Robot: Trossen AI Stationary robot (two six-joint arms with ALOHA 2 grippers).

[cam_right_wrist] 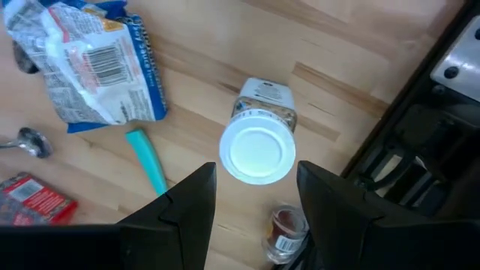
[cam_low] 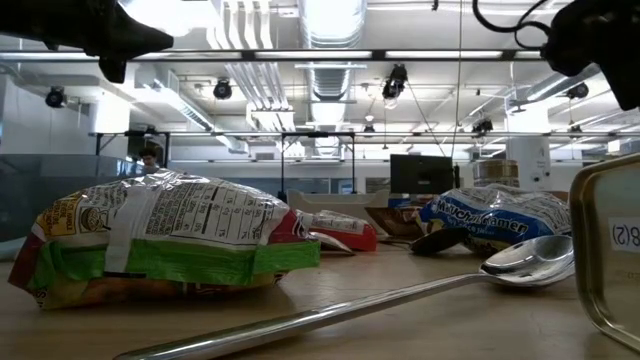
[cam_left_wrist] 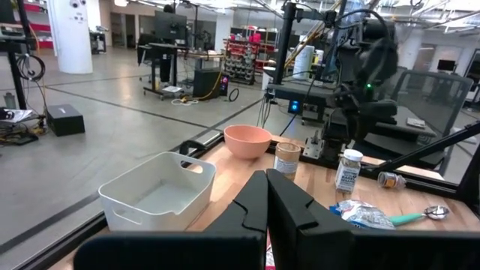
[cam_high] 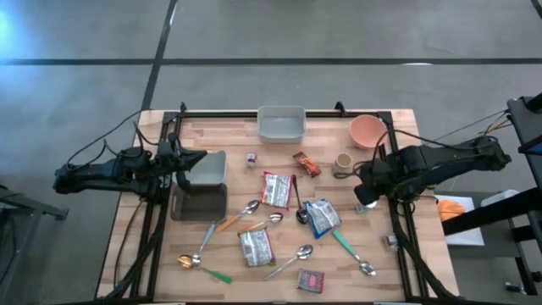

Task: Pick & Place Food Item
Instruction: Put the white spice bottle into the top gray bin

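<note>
A small jar with a white lid (cam_right_wrist: 257, 154) and a printed label is upright near the table's right edge (cam_high: 369, 204), under my right gripper (cam_right_wrist: 255, 184), which points straight down and is part open. The left wrist view shows the jar (cam_left_wrist: 347, 169) below that gripper. Snack bags lie mid-table: a blue one (cam_high: 322, 216), a red-and-white one (cam_high: 277, 188) and a green-and-red one (cam_high: 257, 247). My left gripper (cam_left_wrist: 267, 196) is shut on nothing, level at the table's left (cam_high: 200, 160). My right gripper is above the jar's white lid with its two parted fingers, which come from above and point down. The jar stays upright below the fingers. Its base is on the table.
A white bin (cam_high: 281, 124) and a pink bowl (cam_high: 367, 130) stand at the far edge, a small cup (cam_high: 343, 161) near them. A metal pan (cam_high: 199, 202) lies at the left. Spoons, a brown bar (cam_high: 306, 163), a red packet (cam_high: 311, 280) and a small lying bottle (cam_right_wrist: 283, 229) are scattered.
</note>
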